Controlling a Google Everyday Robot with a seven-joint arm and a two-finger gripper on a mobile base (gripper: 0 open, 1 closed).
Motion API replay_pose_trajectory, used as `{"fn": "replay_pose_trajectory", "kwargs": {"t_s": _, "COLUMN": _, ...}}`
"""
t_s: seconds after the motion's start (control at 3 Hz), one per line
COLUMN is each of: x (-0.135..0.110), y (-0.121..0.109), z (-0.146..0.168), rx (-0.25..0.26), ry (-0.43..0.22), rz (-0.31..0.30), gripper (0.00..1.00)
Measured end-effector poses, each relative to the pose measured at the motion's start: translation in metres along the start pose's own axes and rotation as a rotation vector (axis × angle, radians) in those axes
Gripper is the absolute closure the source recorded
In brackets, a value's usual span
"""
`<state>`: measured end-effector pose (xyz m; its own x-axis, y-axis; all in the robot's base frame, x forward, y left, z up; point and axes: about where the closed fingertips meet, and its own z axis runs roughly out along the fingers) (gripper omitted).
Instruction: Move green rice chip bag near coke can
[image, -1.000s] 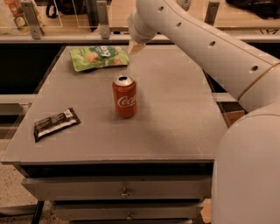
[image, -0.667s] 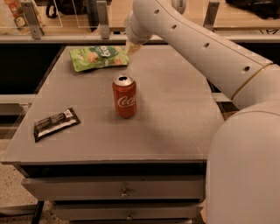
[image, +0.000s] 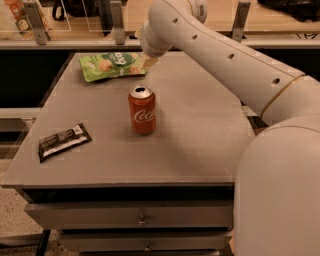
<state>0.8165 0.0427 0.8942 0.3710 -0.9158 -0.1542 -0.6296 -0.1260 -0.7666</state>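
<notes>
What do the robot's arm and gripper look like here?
The arm is a thick off-white tube of rounded segments, dotted with small dark holes, with a thin tan ring near its bulky lower segment. No cables show. The gripper, by the crinkly light-green rice chip bag at the far side of the grey table, is mostly hidden behind the arm; only a beige tip shows.

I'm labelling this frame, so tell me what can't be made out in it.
Camera view: the gripper, at the right edge of the green rice chip bag, is mostly hidden by the arm's wrist; contact with the bag is unclear.
Camera view: lettering on the wrapped bar is too small to read.
Camera view: the robot's body is cut off by the right and bottom edges.
</notes>
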Motion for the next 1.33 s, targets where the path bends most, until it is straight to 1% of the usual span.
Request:
{"fn": "replay_pose_trajectory", "kwargs": {"t_s": 0.33, "x": -0.017, "y": 0.017, "z": 0.037, "rx": -0.022, "ry": -0.043, "rz": -0.012, "gripper": 0.31}}
{"fn": "replay_pose_trajectory", "kwargs": {"t_s": 0.67, "x": -0.013, "y": 0.014, "z": 0.043, "rx": -0.020, "ry": -0.037, "rz": -0.011, "gripper": 0.29}}
{"fn": "replay_pose_trajectory", "kwargs": {"t_s": 1.0, "x": -0.009, "y": 0.012, "z": 0.046, "rx": -0.015, "ry": -0.029, "rz": -0.004, "gripper": 0.45}}
{"fn": "replay_pose_trajectory", "kwargs": {"t_s": 1.33, "x": -0.006, "y": 0.012, "z": 0.047, "rx": -0.013, "ry": -0.024, "rz": 0.006, "gripper": 0.69}}
